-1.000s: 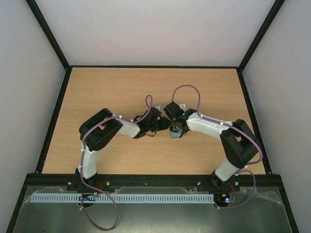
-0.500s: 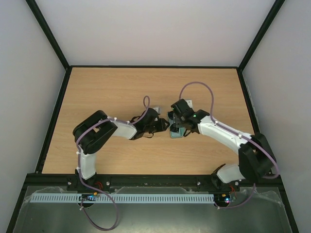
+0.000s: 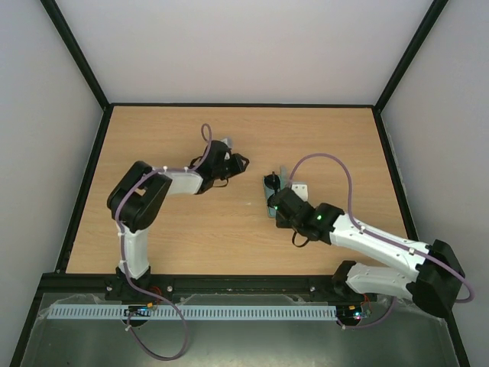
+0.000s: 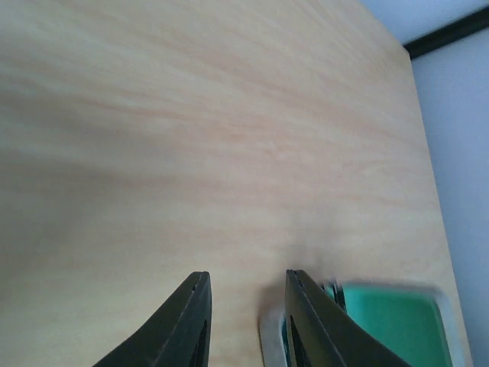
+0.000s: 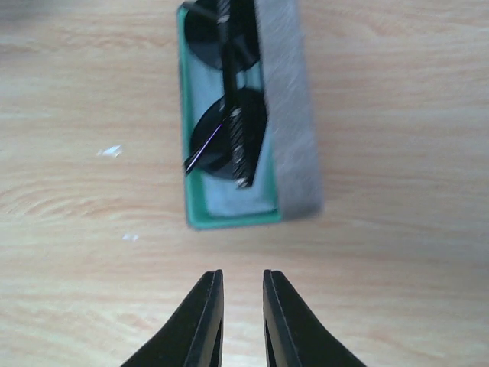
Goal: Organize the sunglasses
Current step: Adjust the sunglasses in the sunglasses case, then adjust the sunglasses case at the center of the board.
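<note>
The sunglasses (image 5: pixel 227 107), with two round dark lenses and a thin dark frame, lie folded inside the open grey case (image 5: pixel 289 115). They rest on a light blue cloth (image 5: pixel 233 200) in its green lining. In the top view the case (image 3: pixel 296 188) sits at the table's middle right, with the sunglasses (image 3: pixel 271 182) on its left side. My right gripper (image 5: pixel 242 273) is open and empty, just short of the case's near end; it also shows in the top view (image 3: pixel 272 205). My left gripper (image 3: pixel 238 163) is open and empty, left of the case. The case's green corner (image 4: pixel 397 321) shows beside it in the left wrist view (image 4: pixel 244 275).
A wooden table (image 3: pixel 176 229) with a black raised rim (image 3: pixel 92 183) and white walls on three sides. Two small white specks (image 5: pixel 111 151) lie on the wood left of the case.
Both grippers have drawn back from the case. The left arm swung up and left; the right arm pulled toward the near side and now points at the case's end.
</note>
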Motion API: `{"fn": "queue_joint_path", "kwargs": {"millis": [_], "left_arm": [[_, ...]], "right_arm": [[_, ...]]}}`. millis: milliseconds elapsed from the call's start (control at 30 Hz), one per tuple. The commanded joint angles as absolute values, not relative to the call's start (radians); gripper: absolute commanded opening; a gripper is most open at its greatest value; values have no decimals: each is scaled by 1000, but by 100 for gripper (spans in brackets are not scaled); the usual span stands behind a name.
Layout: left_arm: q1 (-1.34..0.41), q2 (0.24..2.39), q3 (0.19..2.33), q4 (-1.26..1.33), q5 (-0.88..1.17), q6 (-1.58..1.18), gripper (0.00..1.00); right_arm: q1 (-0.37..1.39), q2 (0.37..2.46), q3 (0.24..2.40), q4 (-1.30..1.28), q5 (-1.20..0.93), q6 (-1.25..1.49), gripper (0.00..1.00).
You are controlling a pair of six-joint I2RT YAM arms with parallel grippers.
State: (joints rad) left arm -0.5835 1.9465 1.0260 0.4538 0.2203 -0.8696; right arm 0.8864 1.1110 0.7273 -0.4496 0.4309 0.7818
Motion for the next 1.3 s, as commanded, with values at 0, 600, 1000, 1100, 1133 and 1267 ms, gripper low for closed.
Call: {"fn": "queue_joint_path", "kwargs": {"millis": [0,600,1000,1100,1133,1267], "left_arm": [[-549,2050,1141,419,238,-844,29],[-548,2191,1288,397,294,-829,29],[-545,2205,1296,389,293,-819,29],[-544,2219,1325,379,294,-815,29],[-545,2225,1336,375,297,-815,29],[-550,2258,1388,360,306,-813,29]], "right_arm": [[968,1098,686,-526,466,953,16],[691,1255,577,-252,358,802,12],[628,1266,515,-182,231,788,12],[681,1225,458,-168,234,836,17],[702,1222,451,-165,239,852,18],[751,1266,472,-164,263,877,21]]}}
